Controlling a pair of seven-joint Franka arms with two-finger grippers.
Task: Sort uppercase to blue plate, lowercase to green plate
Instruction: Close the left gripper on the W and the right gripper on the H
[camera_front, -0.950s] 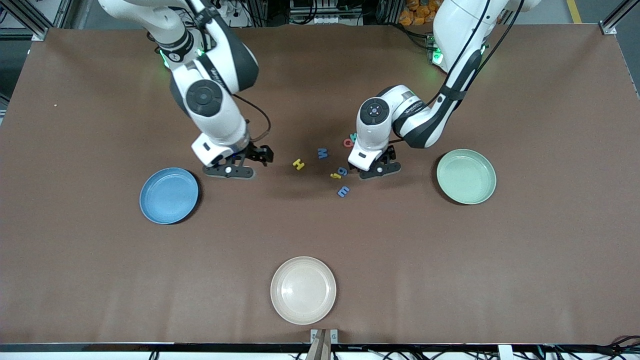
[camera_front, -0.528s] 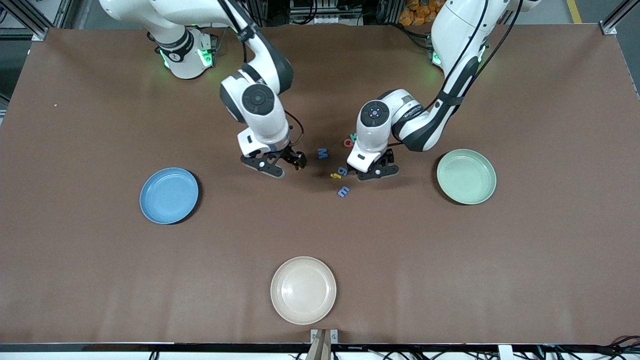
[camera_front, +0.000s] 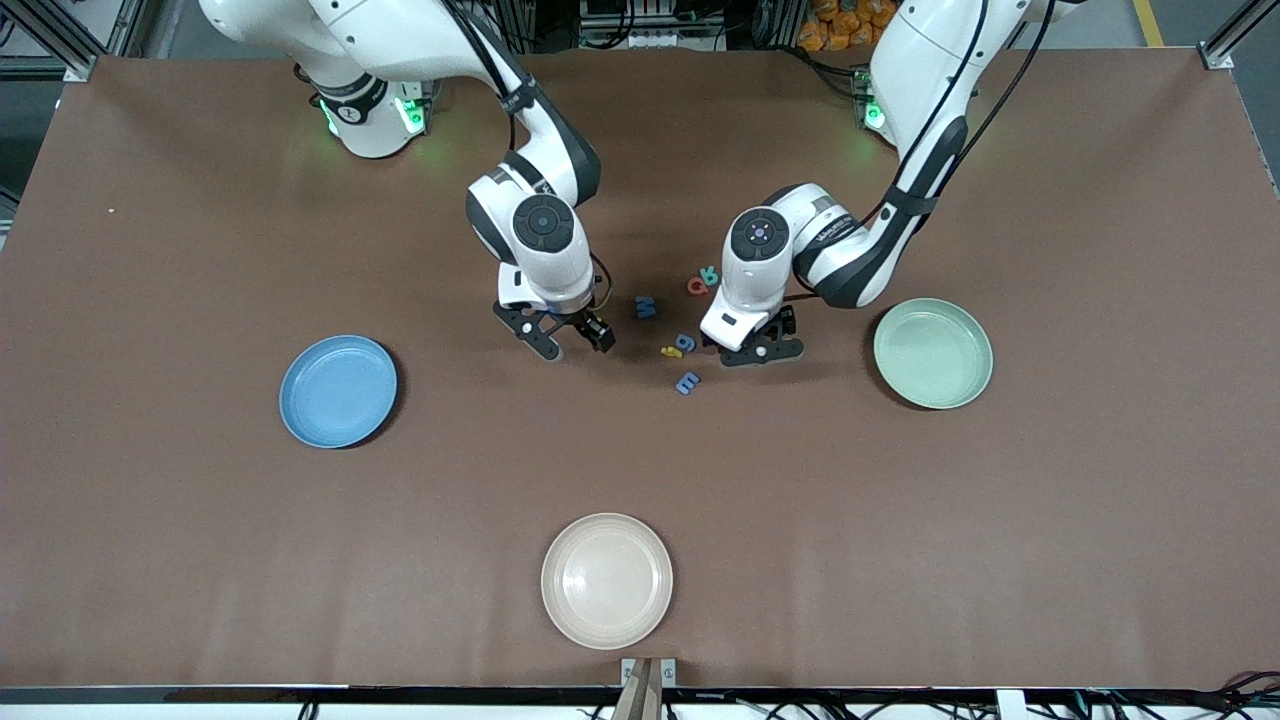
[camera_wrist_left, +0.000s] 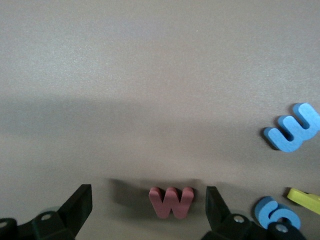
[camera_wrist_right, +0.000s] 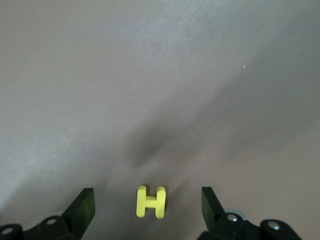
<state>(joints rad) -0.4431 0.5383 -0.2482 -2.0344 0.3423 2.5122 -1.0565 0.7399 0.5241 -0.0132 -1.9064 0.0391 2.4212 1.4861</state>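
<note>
Still above the table, the right gripper (camera_wrist_right: 147, 212) was coming down spread wide over the yellow H (camera_wrist_right: 150, 202), gripping nothing. Likewise the left gripper (camera_wrist_left: 148, 212) gaped around the red w (camera_wrist_left: 172, 201), beside the blue g (camera_front: 686, 343), between the blue plate (camera_front: 338, 390) and green plate (camera_front: 933, 353).

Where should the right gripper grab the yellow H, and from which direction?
From straight above. The yellow H lies flat on the table, centred beneath the open fingers of the right gripper. Probably best to close across its two uprights, pinching the outer side faces; it looks too thin and flat for a side approach.
</note>
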